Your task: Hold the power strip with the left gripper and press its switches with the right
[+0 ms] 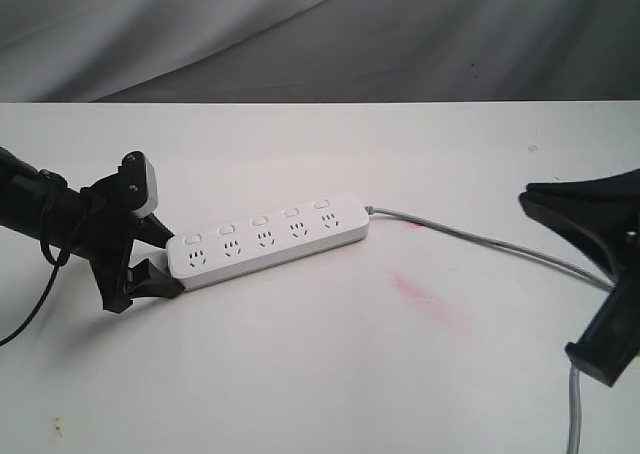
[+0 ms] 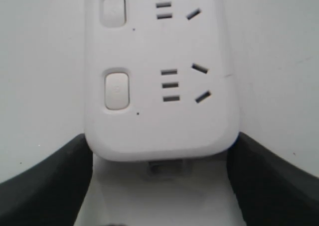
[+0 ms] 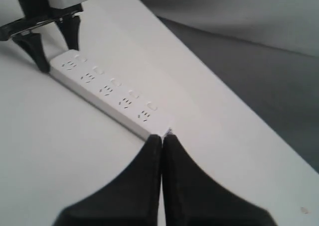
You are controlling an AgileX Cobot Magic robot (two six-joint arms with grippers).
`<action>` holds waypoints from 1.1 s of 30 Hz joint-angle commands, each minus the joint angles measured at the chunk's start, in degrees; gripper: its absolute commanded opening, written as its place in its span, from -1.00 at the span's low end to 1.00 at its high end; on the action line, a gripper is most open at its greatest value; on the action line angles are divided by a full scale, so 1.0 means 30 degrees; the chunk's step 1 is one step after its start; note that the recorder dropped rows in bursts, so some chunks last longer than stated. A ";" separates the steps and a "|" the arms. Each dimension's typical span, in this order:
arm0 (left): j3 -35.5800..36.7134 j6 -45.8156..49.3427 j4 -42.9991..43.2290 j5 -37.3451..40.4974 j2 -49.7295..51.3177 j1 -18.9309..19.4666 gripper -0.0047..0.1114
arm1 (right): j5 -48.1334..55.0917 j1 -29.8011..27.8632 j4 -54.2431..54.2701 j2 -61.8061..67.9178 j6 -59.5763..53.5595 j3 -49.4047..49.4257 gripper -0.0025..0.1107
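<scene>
Right gripper [image 3: 162,139] jaws together, clear of power strip [image 1: 265,236]; left gripper [image 1: 168,262] jaws clamped on its end.

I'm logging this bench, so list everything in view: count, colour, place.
power strip: one, white, flat mid-table
switches: five, white, rowed along its far edge
cord: one, grey, from the strip's right end toward the near right
smears: two, pink, on the table right of the strip
table: one, white, under everything
backdrop: one, grey, behind the table
left end effector: one, black, clamped on the strip's left end
right end effector: one, black, shut, far right, clear of the strip
</scene>
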 commanded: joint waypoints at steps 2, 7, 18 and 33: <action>-0.0027 0.0013 0.0219 -0.0313 -0.0034 -0.0068 0.12 | -0.1590 -0.0157 0.0357 -0.1989 -0.0126 0.0555 -0.96; -0.0027 0.0013 0.0219 -0.0313 -0.0034 -0.0068 0.12 | -0.1587 -0.0157 0.0357 -0.2463 -0.0126 0.0555 -0.96; -0.0027 0.0013 0.0219 -0.0277 -0.0034 -0.0068 0.12 | -0.2126 -0.0157 0.0318 -0.4761 0.0008 0.0939 -0.96; -0.0027 0.0013 0.0219 -0.0277 -0.0034 -0.0068 0.12 | -0.2865 -0.3973 0.2991 -1.3305 0.2185 0.5221 -0.96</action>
